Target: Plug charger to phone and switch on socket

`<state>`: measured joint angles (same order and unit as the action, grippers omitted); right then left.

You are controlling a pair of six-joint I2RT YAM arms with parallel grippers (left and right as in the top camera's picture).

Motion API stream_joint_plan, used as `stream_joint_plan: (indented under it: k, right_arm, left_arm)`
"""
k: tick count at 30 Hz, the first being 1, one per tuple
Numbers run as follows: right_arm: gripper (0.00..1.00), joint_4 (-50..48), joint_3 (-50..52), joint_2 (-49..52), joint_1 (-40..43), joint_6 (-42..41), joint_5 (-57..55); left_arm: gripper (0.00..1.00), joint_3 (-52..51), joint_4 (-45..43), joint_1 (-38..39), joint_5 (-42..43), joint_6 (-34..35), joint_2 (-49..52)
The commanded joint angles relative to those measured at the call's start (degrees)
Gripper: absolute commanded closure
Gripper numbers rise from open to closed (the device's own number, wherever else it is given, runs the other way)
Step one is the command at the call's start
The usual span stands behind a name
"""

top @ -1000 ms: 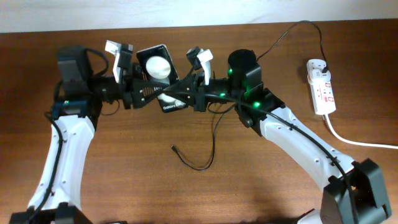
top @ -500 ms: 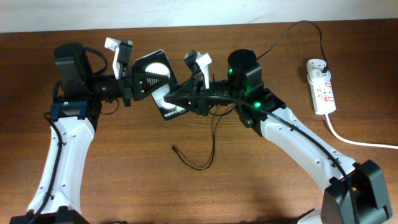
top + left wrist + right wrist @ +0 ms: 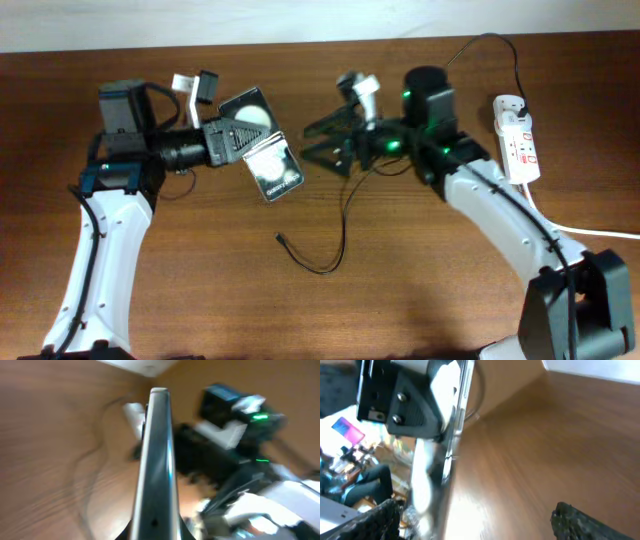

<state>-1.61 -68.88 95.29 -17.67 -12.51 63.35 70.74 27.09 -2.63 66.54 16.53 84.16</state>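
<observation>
1. Here, the left end effector (image 3: 243,148) is clenched on the phone (image 3: 272,170), held tilted over the counter (image 3: 220,300) near its far edge, left of centre.
2. The right end effector (image 3: 320,141) is released, fingers spread, near the phone but apart from it.
3. The charger (image 3: 343,228) trails across mid-counter, its connector end loose.
4. The socket (image 3: 519,145) sits by the far right corner.

The left arm (image 3: 105,240) stretched up along the left side and bent right at the wrist, with the left end effector (image 3: 243,140) clamped across the phone (image 3: 275,172). The right arm (image 3: 500,215) reached in from the near right, and the right end effector (image 3: 322,142) pointed left with its jaws spread wide.
</observation>
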Motion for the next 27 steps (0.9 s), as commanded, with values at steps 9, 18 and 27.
stream_joint_plan:
  k: [9, 18, 27]
  right_arm:
    - [0.01, 43.0, 0.5, 0.6, 11.9, -0.1, -38.9]
    - [0.01, 43.4, 0.5, 0.6, 11.8, -0.1, -39.3]
    - [0.01, 43.4, 0.5, 0.6, 11.8, -0.1, -39.3]
  left_arm:
    - [1.0, 0.5, 11.2, 22.1, -57.6, -7.8, 15.6]
    - [0.91, 0.5, 11.5, 24.2, -57.7, -5.4, 21.1]
    - [1.0, 0.5, 10.7, 29.1, -70.5, -2.8, 23.7]
